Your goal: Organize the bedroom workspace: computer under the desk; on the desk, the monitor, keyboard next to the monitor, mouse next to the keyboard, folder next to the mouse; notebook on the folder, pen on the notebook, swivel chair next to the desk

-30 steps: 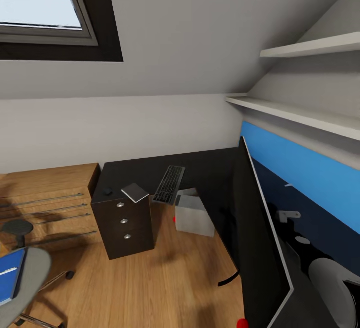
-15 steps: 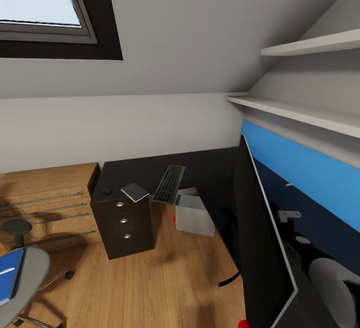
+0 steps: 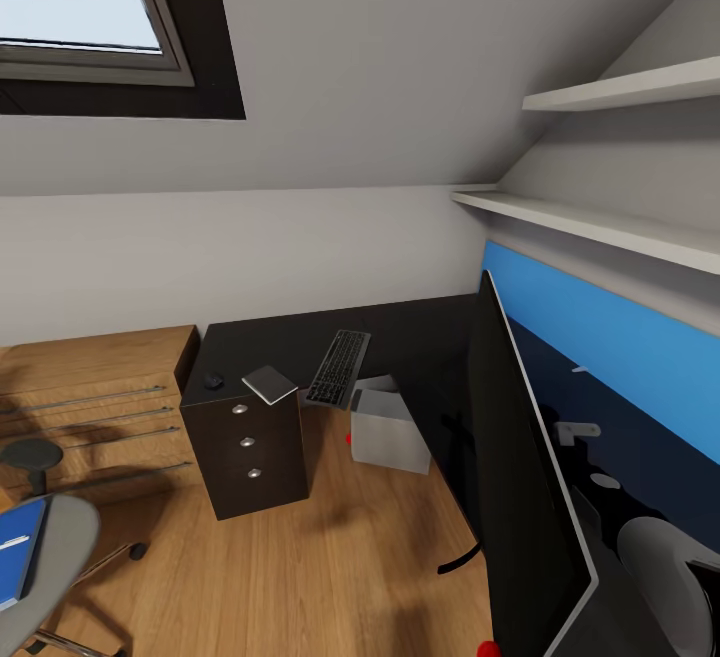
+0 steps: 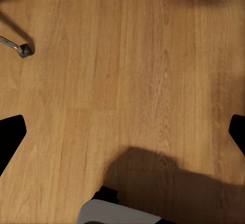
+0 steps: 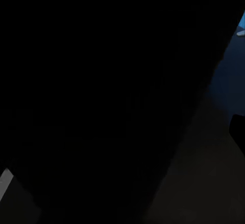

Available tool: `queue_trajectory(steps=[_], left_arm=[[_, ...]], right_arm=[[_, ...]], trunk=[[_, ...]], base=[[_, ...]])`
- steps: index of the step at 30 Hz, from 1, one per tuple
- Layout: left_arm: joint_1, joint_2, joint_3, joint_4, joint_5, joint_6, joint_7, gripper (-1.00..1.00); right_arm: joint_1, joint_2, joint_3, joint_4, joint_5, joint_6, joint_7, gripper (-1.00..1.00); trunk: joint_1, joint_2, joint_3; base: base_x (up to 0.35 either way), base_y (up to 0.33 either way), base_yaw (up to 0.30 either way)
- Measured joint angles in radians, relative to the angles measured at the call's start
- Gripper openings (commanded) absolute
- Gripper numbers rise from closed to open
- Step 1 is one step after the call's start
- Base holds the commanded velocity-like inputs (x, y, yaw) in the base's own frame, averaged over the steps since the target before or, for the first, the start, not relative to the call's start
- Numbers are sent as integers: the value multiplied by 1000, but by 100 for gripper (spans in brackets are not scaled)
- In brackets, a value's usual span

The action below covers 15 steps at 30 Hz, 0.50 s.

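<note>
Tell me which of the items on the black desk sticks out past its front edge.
The notebook, the grey-covered one above the drawers: its corner overhangs the desk edge. The mouse and keyboard show no such overhang.

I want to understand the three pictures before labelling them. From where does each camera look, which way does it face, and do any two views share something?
Head view: high on the robot, facing forward and down at the desk, keyboard, computer and monitor.
Left wrist view: on the left arm, facing down at the wood floor; the dark tips of its jaws show at both edges, spread wide.
Right wrist view: on the right arm, close against something black; little can be told.
Shared: the head and left wrist views both show the floor and the swivel chair.
</note>
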State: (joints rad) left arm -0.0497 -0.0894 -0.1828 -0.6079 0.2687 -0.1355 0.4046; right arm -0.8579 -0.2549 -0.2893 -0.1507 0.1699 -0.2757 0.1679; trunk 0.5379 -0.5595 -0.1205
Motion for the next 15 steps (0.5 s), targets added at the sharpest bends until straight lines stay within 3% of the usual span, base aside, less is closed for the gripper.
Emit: queue_trajectory(steps=[15], left_arm=[[0, 0, 0, 0, 0, 0, -2, 100]], right_arm=[[0, 0, 1, 0, 0, -1, 0, 100]], trunk=[[0, 0, 0]], base=[[-47, 0, 0]])
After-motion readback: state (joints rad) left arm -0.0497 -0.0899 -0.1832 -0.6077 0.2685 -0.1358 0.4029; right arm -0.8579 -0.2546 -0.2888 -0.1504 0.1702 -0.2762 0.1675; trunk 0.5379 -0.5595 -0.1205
